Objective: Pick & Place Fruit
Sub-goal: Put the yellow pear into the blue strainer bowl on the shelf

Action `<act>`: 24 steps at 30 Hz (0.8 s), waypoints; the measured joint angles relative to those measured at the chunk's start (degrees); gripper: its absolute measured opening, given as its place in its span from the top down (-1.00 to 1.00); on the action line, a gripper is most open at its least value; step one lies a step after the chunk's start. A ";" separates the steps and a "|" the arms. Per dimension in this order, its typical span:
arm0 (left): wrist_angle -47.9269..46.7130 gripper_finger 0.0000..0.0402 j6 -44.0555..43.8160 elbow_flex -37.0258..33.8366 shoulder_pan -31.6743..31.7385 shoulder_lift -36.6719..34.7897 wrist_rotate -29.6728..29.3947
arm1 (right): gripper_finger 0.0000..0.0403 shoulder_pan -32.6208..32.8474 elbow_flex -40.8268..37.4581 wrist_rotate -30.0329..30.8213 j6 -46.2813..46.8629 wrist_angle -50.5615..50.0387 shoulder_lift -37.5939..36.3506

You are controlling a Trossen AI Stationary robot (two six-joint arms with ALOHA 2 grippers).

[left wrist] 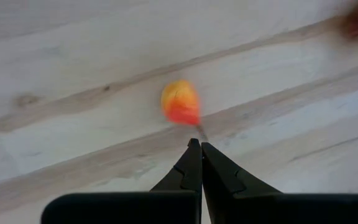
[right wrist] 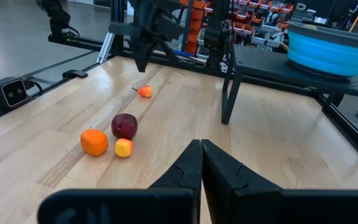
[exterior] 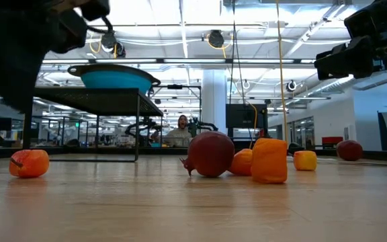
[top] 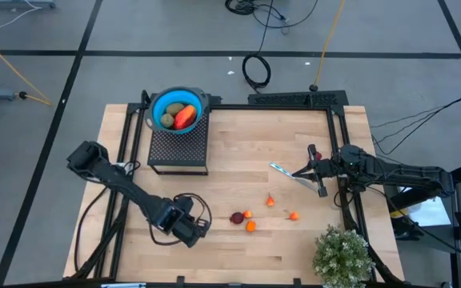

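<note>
A small orange-red fruit (left wrist: 180, 102) lies on the wooden table just ahead of my left gripper (left wrist: 199, 144), which hangs shut above it, pointing down; from the right wrist view the fruit (right wrist: 145, 91) sits apart below that gripper (right wrist: 143, 62). A dark red fruit (top: 237, 217) and tiny orange ones (top: 250, 226) lie mid-table. A blue bowl (top: 160, 102) on a black rack holds a brownish-green oval (top: 169, 118) and a red-orange piece (top: 185, 118). My right gripper (right wrist: 199, 144) waits shut at the table's right side (top: 301, 171).
A thin silvery-blue utensil (top: 282, 169) lies by the right gripper. A bushy green potted plant (top: 342, 256) stands at the near right corner. The black rack (top: 178, 148) stands at the far left. Bare wood lies between the left gripper and the near edge.
</note>
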 joint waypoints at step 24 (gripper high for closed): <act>-0.04 -0.13 -1.57 -0.58 0.00 0.04 -0.83 | 1.00 0.00 0.00 -0.02 0.00 -0.02 0.00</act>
